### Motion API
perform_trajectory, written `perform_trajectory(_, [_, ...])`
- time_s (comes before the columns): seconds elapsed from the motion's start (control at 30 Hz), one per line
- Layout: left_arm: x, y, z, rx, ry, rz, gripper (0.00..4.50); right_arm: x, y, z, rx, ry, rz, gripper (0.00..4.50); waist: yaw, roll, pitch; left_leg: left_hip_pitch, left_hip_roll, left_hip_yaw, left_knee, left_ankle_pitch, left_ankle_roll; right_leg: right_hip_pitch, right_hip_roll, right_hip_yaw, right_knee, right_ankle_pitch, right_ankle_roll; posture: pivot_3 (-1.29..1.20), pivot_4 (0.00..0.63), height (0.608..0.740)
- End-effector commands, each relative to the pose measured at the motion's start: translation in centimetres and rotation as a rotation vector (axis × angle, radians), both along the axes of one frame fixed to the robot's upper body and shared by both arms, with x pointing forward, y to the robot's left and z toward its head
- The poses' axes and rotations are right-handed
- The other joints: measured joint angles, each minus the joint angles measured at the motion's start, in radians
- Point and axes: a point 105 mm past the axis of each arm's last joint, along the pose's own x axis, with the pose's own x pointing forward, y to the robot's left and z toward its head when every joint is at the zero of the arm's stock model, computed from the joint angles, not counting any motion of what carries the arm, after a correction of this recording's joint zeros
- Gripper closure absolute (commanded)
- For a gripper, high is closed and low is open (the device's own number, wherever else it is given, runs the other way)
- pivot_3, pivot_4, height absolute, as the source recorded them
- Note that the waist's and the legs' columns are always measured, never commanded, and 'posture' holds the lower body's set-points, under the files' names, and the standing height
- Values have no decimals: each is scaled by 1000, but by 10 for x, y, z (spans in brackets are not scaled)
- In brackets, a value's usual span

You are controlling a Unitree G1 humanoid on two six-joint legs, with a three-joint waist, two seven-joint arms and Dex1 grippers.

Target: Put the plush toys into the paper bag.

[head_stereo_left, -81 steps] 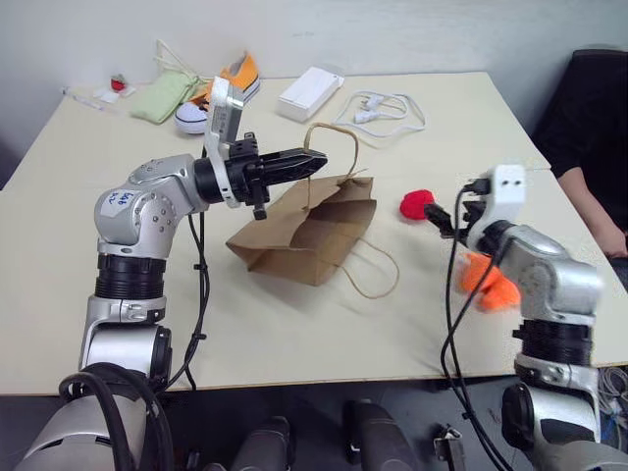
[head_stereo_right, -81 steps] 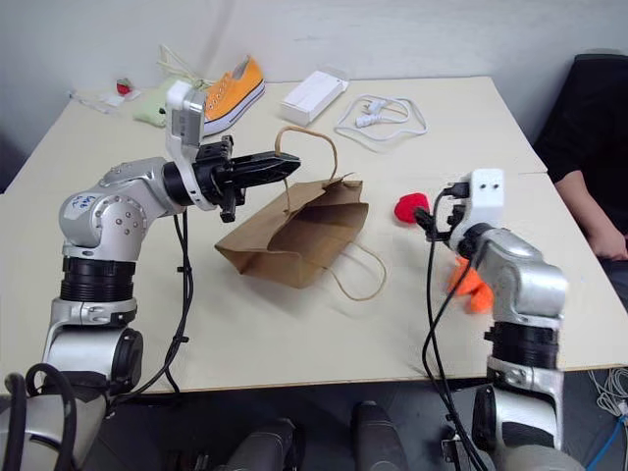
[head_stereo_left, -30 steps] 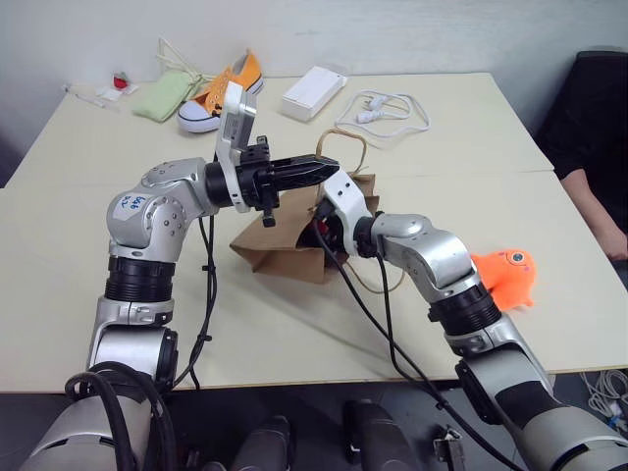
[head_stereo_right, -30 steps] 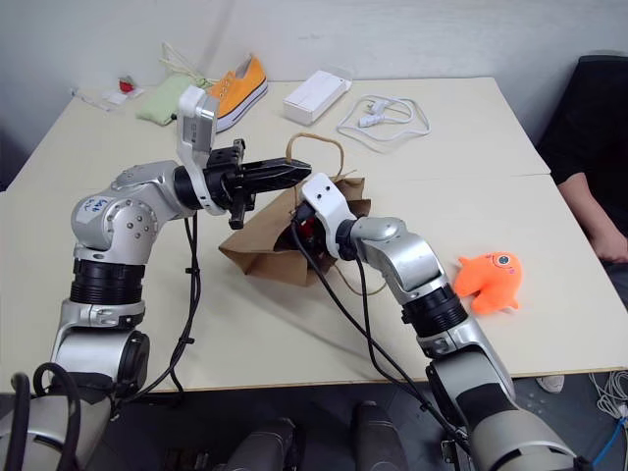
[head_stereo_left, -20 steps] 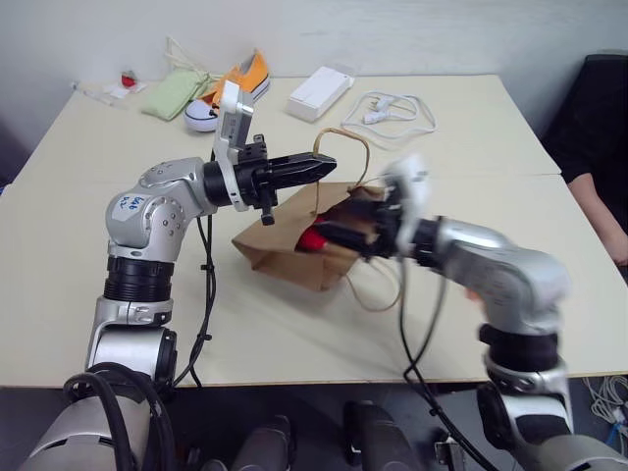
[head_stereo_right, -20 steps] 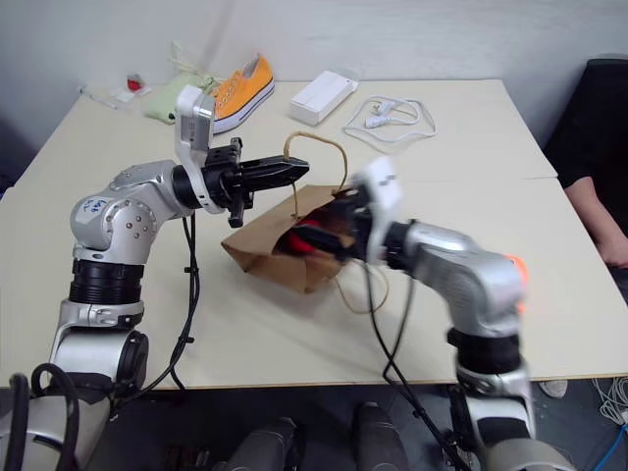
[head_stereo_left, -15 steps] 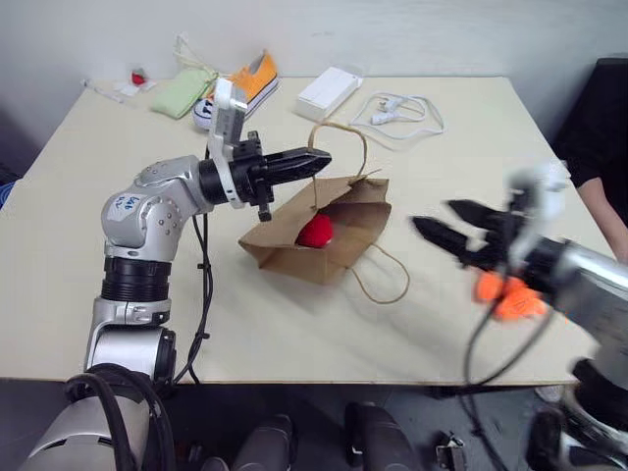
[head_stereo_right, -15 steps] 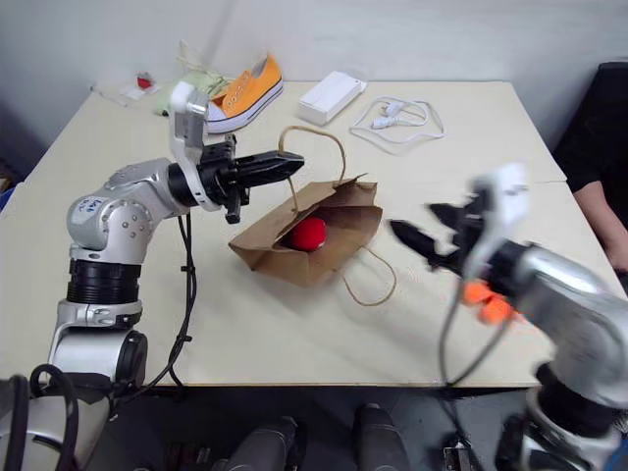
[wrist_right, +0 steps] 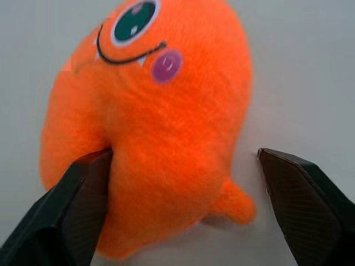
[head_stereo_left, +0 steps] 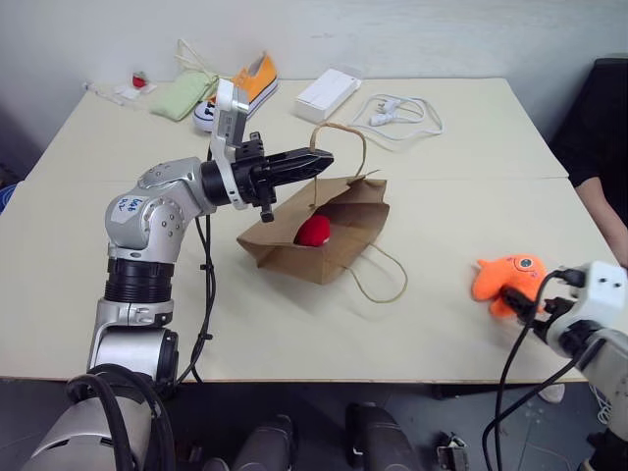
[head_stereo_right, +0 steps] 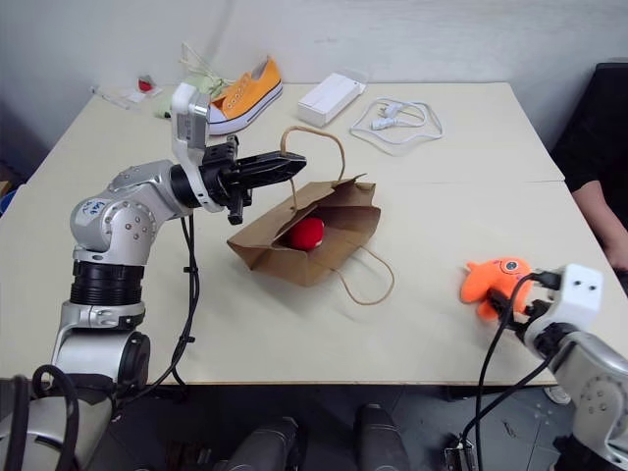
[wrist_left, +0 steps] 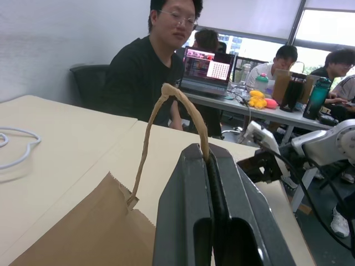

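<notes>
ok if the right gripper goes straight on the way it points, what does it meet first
Most likely the orange fish plush: it lies on the table right ahead of the right gripper, between the open jaws.

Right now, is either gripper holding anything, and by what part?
The left gripper pinches the bag by its upper handle. The right gripper straddles the fish, open.
</notes>
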Motion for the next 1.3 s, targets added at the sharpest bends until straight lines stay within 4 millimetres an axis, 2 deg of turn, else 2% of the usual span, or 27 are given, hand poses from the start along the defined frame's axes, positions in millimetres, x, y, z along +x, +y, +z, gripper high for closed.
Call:
perform_trajectory(0.03, [-5, 1, 15, 1, -63, -7, 4500, 7, 15, 20, 17, -162, 64, 1686, -3, 0, 0, 0, 0, 0, 0, 0, 0, 0, 0, 0, 0, 0, 0, 0, 150, 740])
perform_trajectory(0.17, [-5, 3, 15, 11, -66, 1, 4500, 2, 32, 43, -26, -270, 225, 3080, -10, 1, 0, 0, 0, 0, -1, 0, 0, 0, 0, 0, 0, 0, 0, 0, 150, 740])
perform_trajectory(0.27, [-6, 4, 16, 13, -69, 2, 4500, -3, 68, 70, -5, -355, 481, 4054, -10, 1, 0, 0, 0, 0, 0, 0, 0, 0, 0, 0, 0, 0, 0, 0, 150, 740])
perform_trajectory(0.33, [-7, 4, 16, 16, -70, -1, 4500, -4, 90, 81, 7, -376, 628, 4495, -12, 1, 0, 0, 0, -1, 0, 0, 0, 0, 0, -1, 0, 0, 0, 0, 150, 740])
perform_trajectory(0.43, [-7, 3, 16, 22, -75, -8, 4500, 1, 121, 94, 28, -393, 793, 4495, -16, 0, 0, 1, 1, -1, 0, 0, 0, 0, 1, 0, -1, 0, 0, 0, 150, 740])
perform_trajectory(0.5, [-8, 1, 17, 28, -84, -23, 4500, 8, 149, 97, 40, -377, 911, 4495, -15, 0, 0, 1, 1, -1, 0, 0, 0, 0, 0, 0, -1, 0, 0, 0, 150, 740])
perform_trajectory(0.53, [-9, 0, 17, 30, -86, -26, 4500, 10, 156, 97, 40, -369, 938, 4495, -13, 0, 0, 0, 1, -1, 0, 0, 0, 0, 0, -1, -2, 0, 0, 0, 150, 740])
perform_trajectory(0.63, [-11, 0, 19, 36, -95, -36, 4500, 30, 191, 92, 33, -332, 1007, 4495, -14, 0, 0, 0, 1, -2, 0, 0, 0, 0, 0, -1, -6, 0, 0, 0, 150, 740])
perform_trajectory(0.67, [-11, -1, 20, 38, -98, -39, 4500, 44, 201, 89, 19, -310, 1001, 4495, -13, 0, 0, -1, 0, -1, 0, 0, 0, 0, 0, -1, -6, 0, 0, 0, 150, 740])
perform_trajectory(0.77, [-11, -2, 20, 49, -106, -44, 4500, 86, 216, 83, -42, -283, 942, 4495, -13, 0, 0, -1, 0, -2, 0, 0, 0, 0, 0, -2, -6, 0, 0, 0, 150, 740])
perform_trajectory(0.9, [-15, -2, 16, 74, -111, -59, 4500, 121, 229, 90, -50, -295, 903, 4495, -16, 0, 0, -2, 0, -2, 0, 0, 0, 0, 0, -3, -4, 0, 0, 0, 150, 740])
perform_trajectory(1.1, [-17, 2, 12, 81, -104, -44, 4500, 133, 259, 101, -69, -322, 968, 4495, -41, 0, 0, -3, 0, -3, -1, 0, 0, -2, 0, -4, -4, 0, 0, 0, 150, 740])
perform_trajectory(1.2, [-14, 2, 14, 74, -108, -31, 4500, 136, 275, 93, -102, -298, 1016, 4495, -48, 0, 0, -3, 0, -3, -1, 0, 0, -2, 0, -3, -3, 0, 0, 0, 150, 740])
perform_trajectory(1.3, [-12, 2, 18, 64, -116, -22, 4500, 141, 280, 79, -164, -263, 1031, 4495, -57, 1, 0, -2, 0, -3, 0, 0, 0, -2, 0, -3, -2, 0, 0, 0, 150, 740])
